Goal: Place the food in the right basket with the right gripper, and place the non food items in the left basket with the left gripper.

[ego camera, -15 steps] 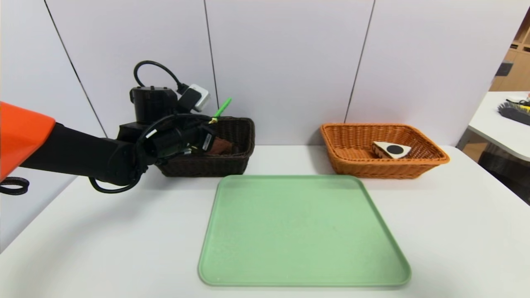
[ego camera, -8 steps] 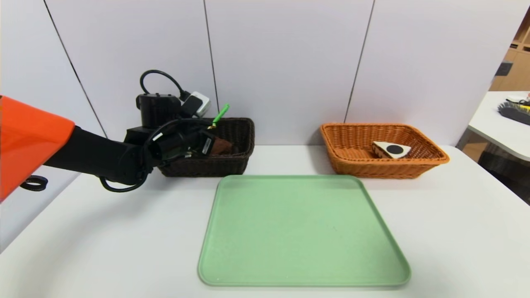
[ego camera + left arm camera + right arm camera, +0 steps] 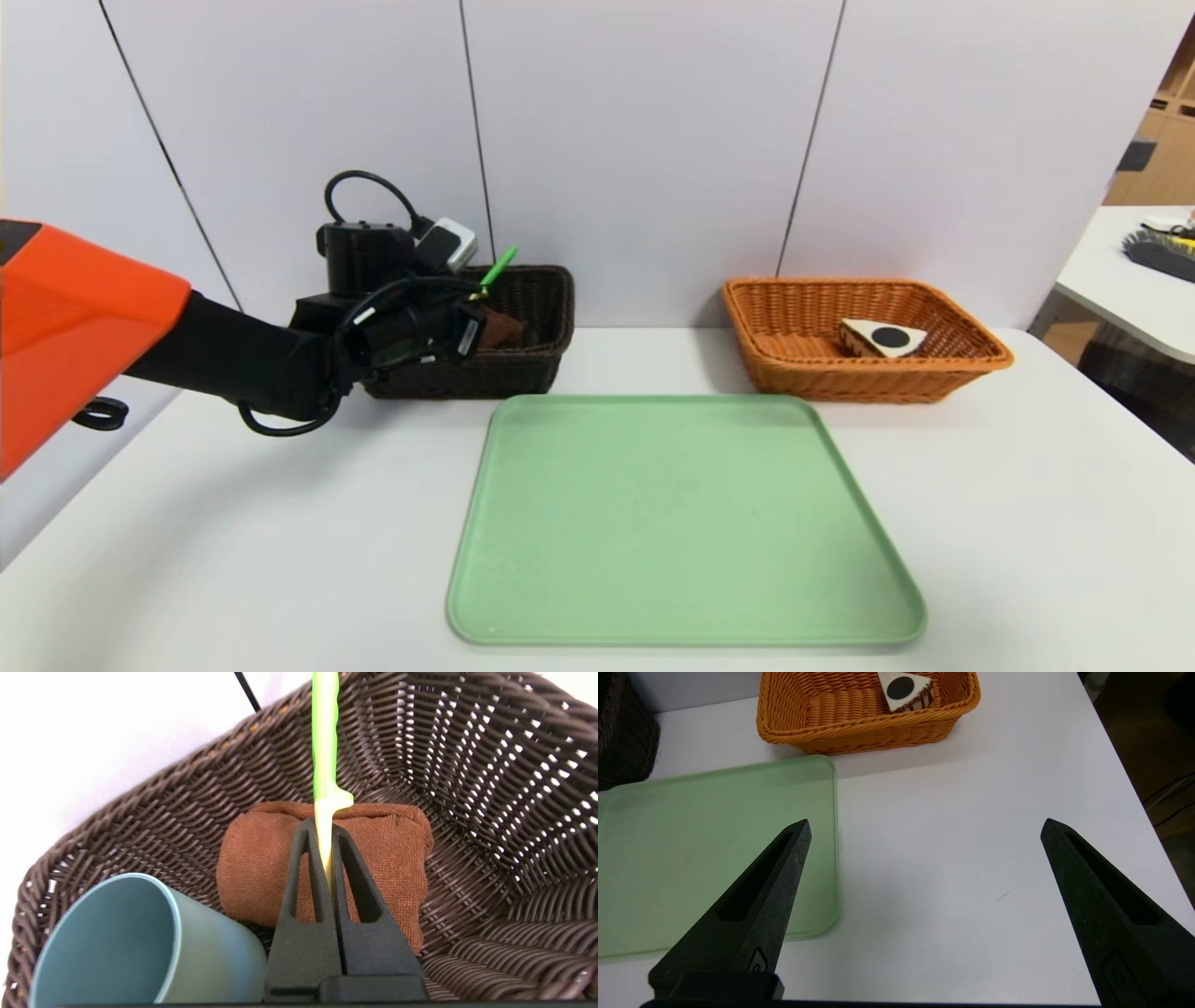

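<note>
**Holding a green-handled knife over the dark basket**

Reaching in over the near-left rim of the dark brown basket (image 3: pixel 523 322), the left tool (image 3: pixel 325 835) has its two fingers pressed together on the pale blade of a green-handled knife (image 3: pixel 324 746). The knife's handle points up and away, toward the basket's far wall, and in the head view it sticks out above the rim. Right behind the tool's tips, inside the basket, lies a folded brown cloth (image 3: pixel 261 858); the blade crosses in front of its upper edge. Beside the cloth, also inside the basket, a blue-green cup (image 3: pixel 135 947) stands upright with its mouth toward the wrist camera, close against the tool's body. The arm and its cabling hide the basket's left end in the head view.

In front of the dark basket, a green tray (image 3: pixel 681 523) sits on the white table (image 3: pixel 1027 523), just clear of the basket. Well to the right of the dark basket, beyond the tray's far right corner, stands an orange basket (image 3: pixel 784 359) holding a triangular slice of cake (image 3: pixel 882 337) with a dark round spot on top.

The right tool (image 3: pixel 924 828) hangs above bare table right of the tray, its fingers spread wide apart and holding nothing.
</note>
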Controlling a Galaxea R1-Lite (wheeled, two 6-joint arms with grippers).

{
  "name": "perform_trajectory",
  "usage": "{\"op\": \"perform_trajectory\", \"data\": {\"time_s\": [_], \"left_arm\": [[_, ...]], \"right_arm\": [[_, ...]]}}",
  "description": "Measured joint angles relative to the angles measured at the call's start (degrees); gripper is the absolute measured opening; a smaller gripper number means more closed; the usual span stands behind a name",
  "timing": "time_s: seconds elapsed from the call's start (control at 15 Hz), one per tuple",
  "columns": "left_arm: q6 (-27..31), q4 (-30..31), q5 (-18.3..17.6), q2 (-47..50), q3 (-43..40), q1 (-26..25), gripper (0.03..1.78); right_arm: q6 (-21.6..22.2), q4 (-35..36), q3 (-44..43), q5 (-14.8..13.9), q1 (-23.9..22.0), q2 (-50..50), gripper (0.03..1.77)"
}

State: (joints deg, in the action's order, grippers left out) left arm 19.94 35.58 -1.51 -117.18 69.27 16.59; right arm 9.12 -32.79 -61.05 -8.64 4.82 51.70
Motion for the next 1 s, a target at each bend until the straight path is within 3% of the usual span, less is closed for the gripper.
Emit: {"op": "perform_trajectory", "data": {"time_s": [0.27,0.47,0.8,1.0], "left_arm": [[-0.1,0.1,0.1,-0.3,0.0,0.0,0.75],[-0.1,0.1,0.7,-0.4,0.2,0.0,1.05],[0.0,-1.6,1.6,0.6,5.9,0.2,1.36],[-0.3,-10.5,2.6,5.9,11.6,0.3,1.47]], "right_arm": [[0.0,0.0,-0.1,0.0,0.0,0.3,1.7],[0.0,0.0,0.0,0.1,0.0,0.3,1.7],[-0.1,0.0,-0.1,0.1,0.0,0.3,1.7],[-0.3,0.0,-0.4,0.1,0.0,0.3,1.7]]}}
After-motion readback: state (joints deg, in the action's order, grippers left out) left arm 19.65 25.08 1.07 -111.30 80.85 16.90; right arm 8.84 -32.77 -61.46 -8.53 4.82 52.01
